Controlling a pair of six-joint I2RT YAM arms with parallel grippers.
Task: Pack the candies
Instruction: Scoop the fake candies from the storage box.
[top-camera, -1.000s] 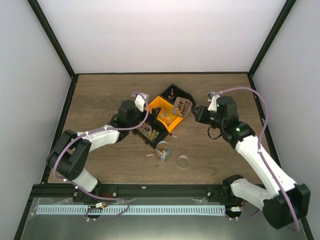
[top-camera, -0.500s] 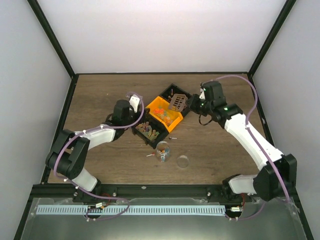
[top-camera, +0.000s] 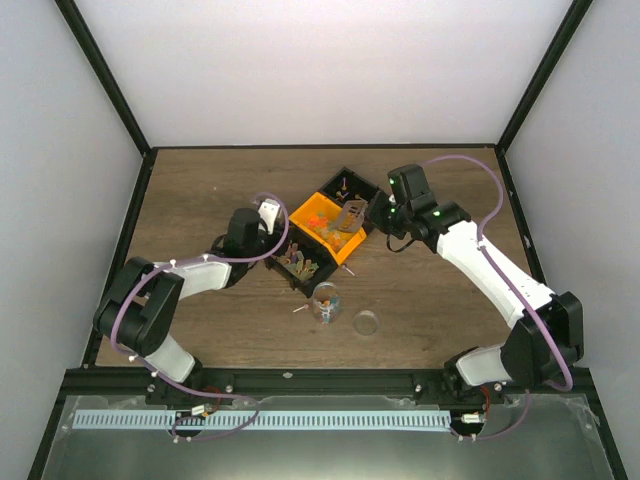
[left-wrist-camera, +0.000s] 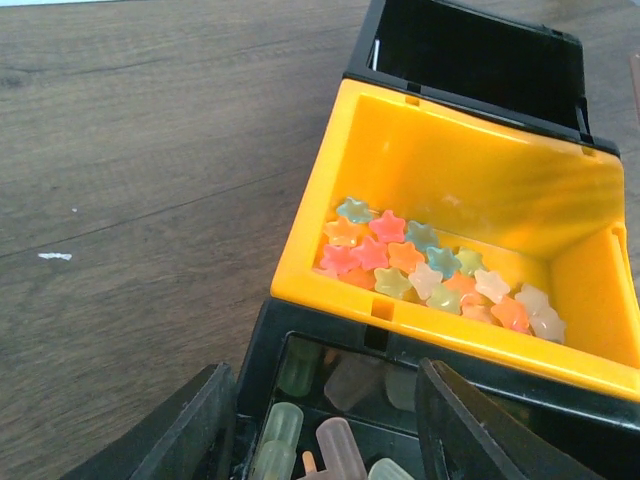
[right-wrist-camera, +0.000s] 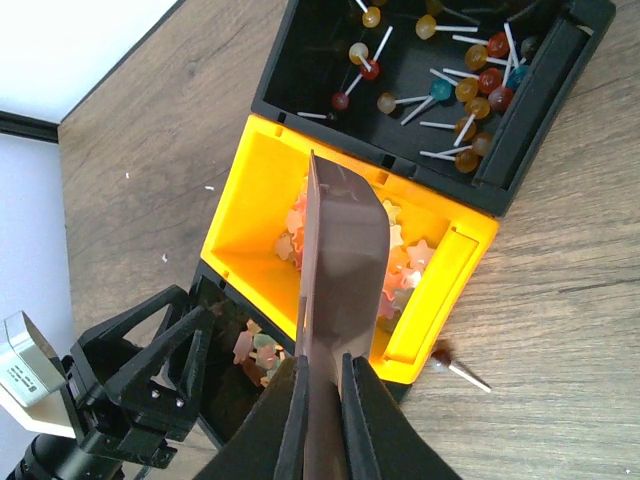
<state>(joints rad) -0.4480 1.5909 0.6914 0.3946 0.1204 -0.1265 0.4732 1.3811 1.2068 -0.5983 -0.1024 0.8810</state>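
1. Right gripper (right-wrist-camera: 325, 378) is clenched on a scoop (right-wrist-camera: 345, 250). The blade hangs edge-down over the orange bin (right-wrist-camera: 250, 215), right above the star candies (left-wrist-camera: 430, 270).
2. Left gripper (left-wrist-camera: 325, 390) sits at the near black bin (left-wrist-camera: 258, 350) with its jaws apart. One finger is outside the wall and the other is inside over the pastel candies (left-wrist-camera: 335, 440). It isn't clamped on anything, as far as the views show.
3. The cup (top-camera: 326, 300) stands on the surface (left-wrist-camera: 150, 150) just in front of the bins, with a few candies in it.
4. Biggest worry: the scoop is pinched only at its narrow end. If it digs in at an angle, it could twist in the grip and flick stars over the wall.
5. A hard push could also shove the orange bin, since nothing looks like it's bracing it.
6. The trip to the cup looks dicey too. The cup's mouth is small and it's probably light, so a bump tips it and a sloppy pour scatters candy. One lollipop (right-wrist-camera: 460, 368) lies loose beside the orange bin.
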